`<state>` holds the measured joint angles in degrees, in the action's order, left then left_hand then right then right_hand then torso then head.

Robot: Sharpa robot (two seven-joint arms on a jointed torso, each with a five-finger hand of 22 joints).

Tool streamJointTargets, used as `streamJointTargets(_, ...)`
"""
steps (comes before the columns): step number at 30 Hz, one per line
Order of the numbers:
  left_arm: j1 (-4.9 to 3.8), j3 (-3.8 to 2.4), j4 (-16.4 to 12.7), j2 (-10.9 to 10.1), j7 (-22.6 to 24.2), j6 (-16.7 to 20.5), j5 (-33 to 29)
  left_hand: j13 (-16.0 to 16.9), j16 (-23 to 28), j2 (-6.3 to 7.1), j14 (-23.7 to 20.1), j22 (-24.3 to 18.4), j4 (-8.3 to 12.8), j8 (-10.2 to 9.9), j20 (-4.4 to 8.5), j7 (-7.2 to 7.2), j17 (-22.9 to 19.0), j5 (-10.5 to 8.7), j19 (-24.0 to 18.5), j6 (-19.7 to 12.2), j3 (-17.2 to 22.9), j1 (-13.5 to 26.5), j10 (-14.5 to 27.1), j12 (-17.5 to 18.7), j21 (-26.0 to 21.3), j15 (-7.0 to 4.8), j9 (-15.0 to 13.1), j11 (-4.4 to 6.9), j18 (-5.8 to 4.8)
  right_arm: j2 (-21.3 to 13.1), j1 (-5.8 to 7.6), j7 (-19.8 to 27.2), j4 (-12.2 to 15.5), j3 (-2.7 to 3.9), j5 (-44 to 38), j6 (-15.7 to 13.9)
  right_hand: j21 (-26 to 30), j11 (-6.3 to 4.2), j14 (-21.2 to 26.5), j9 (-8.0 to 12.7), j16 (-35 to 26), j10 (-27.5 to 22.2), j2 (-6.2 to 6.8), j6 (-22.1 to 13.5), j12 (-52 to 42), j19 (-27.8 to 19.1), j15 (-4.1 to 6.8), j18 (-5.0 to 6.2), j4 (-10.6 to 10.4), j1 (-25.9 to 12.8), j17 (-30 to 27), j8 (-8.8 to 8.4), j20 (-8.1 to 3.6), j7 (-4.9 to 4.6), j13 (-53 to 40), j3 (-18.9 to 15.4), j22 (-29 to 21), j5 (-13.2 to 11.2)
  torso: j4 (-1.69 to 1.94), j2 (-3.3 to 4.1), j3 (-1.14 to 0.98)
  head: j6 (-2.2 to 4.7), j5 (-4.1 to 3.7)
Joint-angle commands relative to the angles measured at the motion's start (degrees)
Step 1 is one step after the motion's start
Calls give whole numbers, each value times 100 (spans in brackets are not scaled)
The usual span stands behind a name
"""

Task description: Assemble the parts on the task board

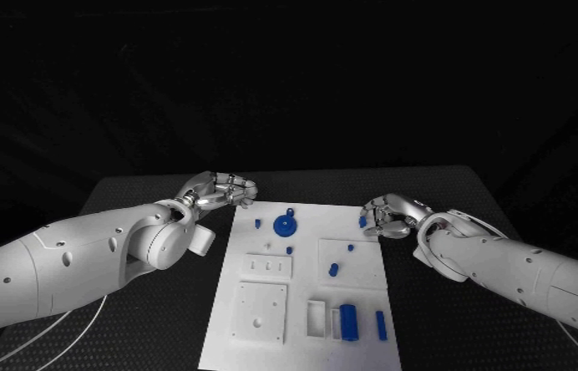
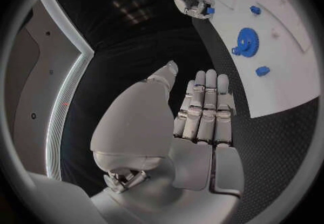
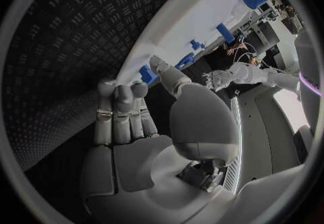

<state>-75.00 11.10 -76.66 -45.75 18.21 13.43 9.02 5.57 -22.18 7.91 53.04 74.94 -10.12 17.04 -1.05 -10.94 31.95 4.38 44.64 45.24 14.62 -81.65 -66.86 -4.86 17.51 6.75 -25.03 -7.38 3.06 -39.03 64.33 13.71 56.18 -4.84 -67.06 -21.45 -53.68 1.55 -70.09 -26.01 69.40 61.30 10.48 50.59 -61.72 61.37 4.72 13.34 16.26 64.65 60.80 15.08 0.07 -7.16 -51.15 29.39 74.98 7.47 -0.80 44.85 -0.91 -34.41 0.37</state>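
The white task board (image 1: 271, 258) lies in the middle of the black table. On it are a blue gear (image 1: 286, 225), small blue pegs (image 1: 335, 267) and a larger blue block (image 1: 348, 321). My left hand (image 1: 223, 191) hovers off the board's far left corner, fingers part bent and side by side (image 2: 202, 110), holding nothing. My right hand (image 1: 392, 216) is at the board's far right edge, fingers curved downward (image 3: 121, 110), thumb apart. A small blue part (image 1: 362, 220) stands just off its fingertips (image 3: 147, 74); whether they touch it I cannot tell.
Near the front of the board are a blue bar (image 1: 381, 325), a white square plate (image 1: 259, 312) and a small white frame (image 1: 316, 318). Black table runs along both sides of the board under my arms.
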Motion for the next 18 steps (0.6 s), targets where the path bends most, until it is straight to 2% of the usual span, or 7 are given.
streamJointTargets(1,-4,-4,-14,5,60,-83,23,4,23,8,22,102,-4,5,-6,-19,7,-27,-36,-3,-34,-45,-6,3,-25,11,8,-11,62,21,-10,66,-14,2,19,120,8,-27,27,4,20,-510,-14,163,-22,-44,15,166,-3,42,6,20,16,-50,6,35,97,-30,6,-1,-2,-14,2)
streamJointTargets(5,-4,-4,-18,-1,45,-82,26,4,24,8,22,102,-5,4,-6,-20,8,-27,-36,-4,-35,-47,-6,4,-25,11,9,-11,62,41,-16,37,-27,2,6,86,0,-20,28,9,26,-508,-51,196,-28,-43,9,166,-19,48,7,34,20,-58,10,73,98,-113,0,-4,5,-31,14)
streamJointTargets(7,-4,-4,-17,-2,37,-85,27,4,24,7,21,102,-6,4,-7,-20,8,-27,-36,-4,-35,-47,-6,4,-25,11,9,-11,62,49,-16,27,-34,1,-35,79,-2,2,28,22,29,-505,-84,211,-33,-41,-11,166,-62,58,7,35,22,-83,17,155,94,-392,-1,-5,7,-34,20)
streamJointTargets(8,-5,-4,-18,-3,37,-82,28,4,25,5,22,102,-8,4,-7,-20,8,-27,-36,-4,-36,-46,-6,5,-25,11,9,-11,62,51,-16,21,-32,0,-35,84,-4,7,29,28,30,-505,-97,211,-35,-37,-17,166,-105,38,6,32,25,-91,21,195,92,-447,-4,-7,4,-34,25)
streamJointTargets(18,-5,-5,-22,-2,19,-87,29,4,29,-8,20,102,-19,2,-8,-22,10,-23,-35,-6,-37,-47,-5,8,-26,12,11,-13,60,72,-16,9,-39,-1,-35,131,-28,-13,21,15,54,-491,-234,281,-54,-20,3,166,-292,19,17,79,8,-66,28,445,94,-468,-6,-8,3,-48,33)
